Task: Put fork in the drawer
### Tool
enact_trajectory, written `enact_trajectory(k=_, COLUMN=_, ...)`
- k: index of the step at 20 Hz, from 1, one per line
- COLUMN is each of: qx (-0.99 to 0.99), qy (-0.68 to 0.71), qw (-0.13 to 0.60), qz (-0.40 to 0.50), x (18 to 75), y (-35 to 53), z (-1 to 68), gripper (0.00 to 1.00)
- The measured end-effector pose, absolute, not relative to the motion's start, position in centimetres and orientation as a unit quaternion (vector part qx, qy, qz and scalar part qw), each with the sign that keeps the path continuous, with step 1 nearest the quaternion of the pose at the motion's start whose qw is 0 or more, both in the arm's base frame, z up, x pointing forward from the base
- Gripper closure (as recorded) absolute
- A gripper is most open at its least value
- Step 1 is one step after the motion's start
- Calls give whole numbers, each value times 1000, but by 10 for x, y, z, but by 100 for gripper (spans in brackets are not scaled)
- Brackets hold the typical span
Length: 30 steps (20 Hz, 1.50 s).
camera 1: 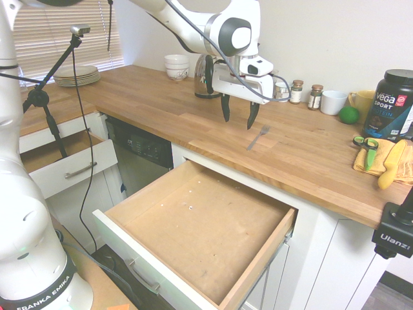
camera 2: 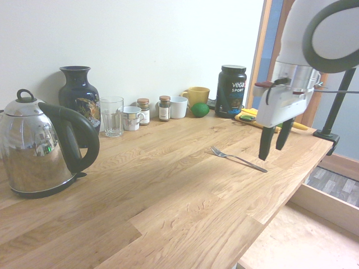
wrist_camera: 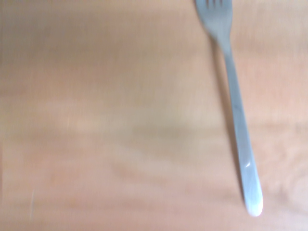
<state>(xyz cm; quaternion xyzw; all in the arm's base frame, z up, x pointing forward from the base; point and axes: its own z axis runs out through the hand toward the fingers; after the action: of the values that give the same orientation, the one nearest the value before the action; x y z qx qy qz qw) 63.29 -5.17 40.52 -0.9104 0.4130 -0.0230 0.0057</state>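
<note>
On the wooden counter [camera 1: 303, 155], just beneath and a little aside of my gripper [camera 1: 237, 121], lies the fork [camera 1: 259, 137], flat on its back, tines toward the wall and handle toward the counter's front edge. I judge it light, stiff and slick: thin polished metal, a slim handle that widens to a rounded end, hardly any height off the boards. That low profile is the trouble; my fingertips would have to come right down to the wood, and the smooth steel could slide or pivot if I pinch near either end. I would take it across the narrow handle, about midway, where the balance should be fair and the sides run nearly parallel.

My jaws stand wide apart and hold nothing; they point straight down, hanging above the counter and touching neither it nor the fork.

Around the fork the counter is oiled butcher-block, warm brown strips with visible grain, bare for some way on every side. Below its front edge the drawer [camera 1: 282, 240] stands pulled out, a brown fibreboard bottom, pale wood sides, a white front with a metal bar handle, nothing in it.

Further off are a shiny steel kettle [camera 2: 39, 148] with a black handle, a clear glass [camera 2: 111, 116], and green-handled scissors [camera 1: 366, 148] on a yellow cloth [camera 1: 384, 160].
</note>
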Motion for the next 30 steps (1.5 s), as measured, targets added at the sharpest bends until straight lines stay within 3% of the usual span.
enact_trajectory(k=28, qx=-922, qy=388, qw=-17, qz=-3, x=735, y=-80, z=337, gripper=0)
enact_trajectory(k=29, qx=-921, qy=388, qw=-17, qz=-2, x=736, y=-81, z=335, gripper=100)
enact_trajectory(k=30, qx=-921, qy=389, qw=-17, qz=-2, x=736, y=-81, z=334, gripper=100)
